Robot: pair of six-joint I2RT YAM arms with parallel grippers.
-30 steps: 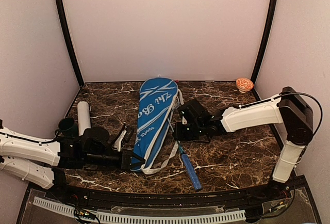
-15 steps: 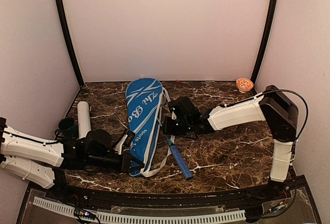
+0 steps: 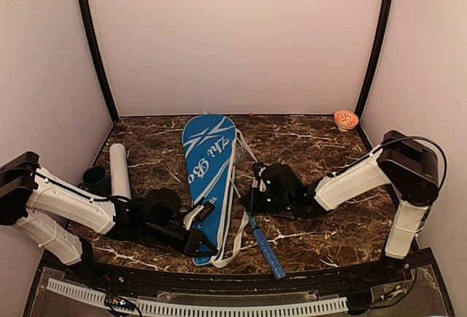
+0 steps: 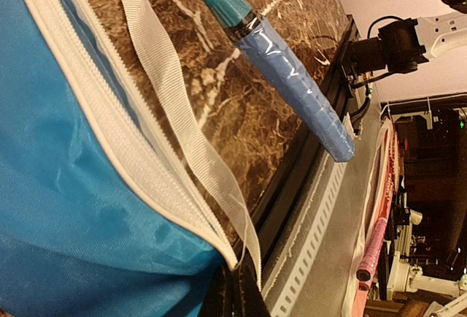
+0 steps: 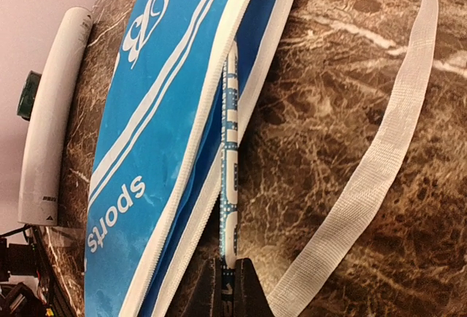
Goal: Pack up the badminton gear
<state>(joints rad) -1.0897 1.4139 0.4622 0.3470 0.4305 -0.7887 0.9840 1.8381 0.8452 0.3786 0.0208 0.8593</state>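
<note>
Top external view gives us the relation that matters. The blue racket cover (image 3: 208, 178) lies lengthwise on the desk (image 3: 343, 222), its rounded head to the far side and its narrow end at the near edge. A racket (image 3: 263, 247) runs along the cover's right edge, its head tucked inside and its blue handle jutting out to the near right.

The right gripper (image 3: 252, 199) is the farther one. It sits just right of the cover, pinched narrow on the racket's thin shaft, with its arm stretched low and pointing left. The left gripper (image 3: 198, 244) is clamped on the cover's near end, and its arm reaches low across from the left.

We judge the next move to be the left gripper opening to let go of the cover's near end.
</note>
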